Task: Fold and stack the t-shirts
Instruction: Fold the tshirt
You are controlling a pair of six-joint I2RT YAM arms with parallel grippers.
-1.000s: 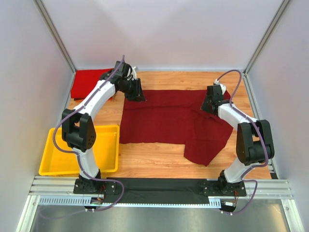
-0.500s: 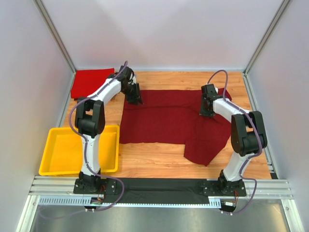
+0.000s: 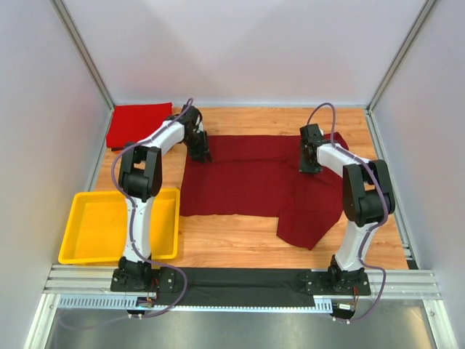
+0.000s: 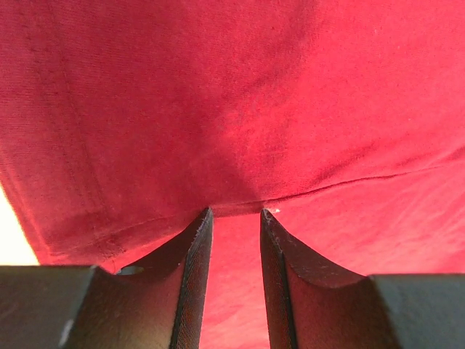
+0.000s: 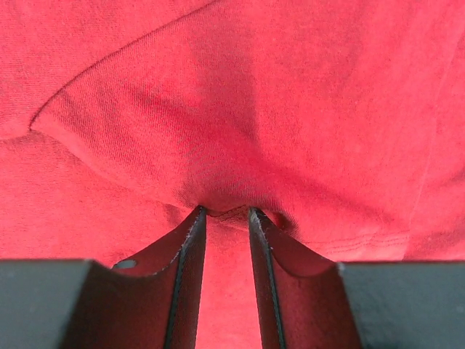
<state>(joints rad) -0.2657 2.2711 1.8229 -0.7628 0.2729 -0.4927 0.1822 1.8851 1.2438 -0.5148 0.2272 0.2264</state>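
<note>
Left tool (image 3: pixel 204 154) first, from overhead: it's down on the far left corner of the dark maroon t-shirt (image 3: pixel 247 182), and my right tool (image 3: pixel 309 166) is down on the far right side, near the sleeve. That shirt lies spread across the middle of the worktop (image 3: pixel 232 243), its near right part trailing toward me. The brighter red t-shirt (image 3: pixel 136 123) sits at the far left corner, looking folded.

Left wrist view: jaws narrow, fingertips (image 4: pixel 197 233) still apart over a fold near the hem.

Right wrist view: narrow too, cloth bunched up between the fingertips (image 5: pixel 195 233).

My call — lift both corners evenly, hold the far edge taut between them, and carry it toward the near edge so the fold lands square.
</note>
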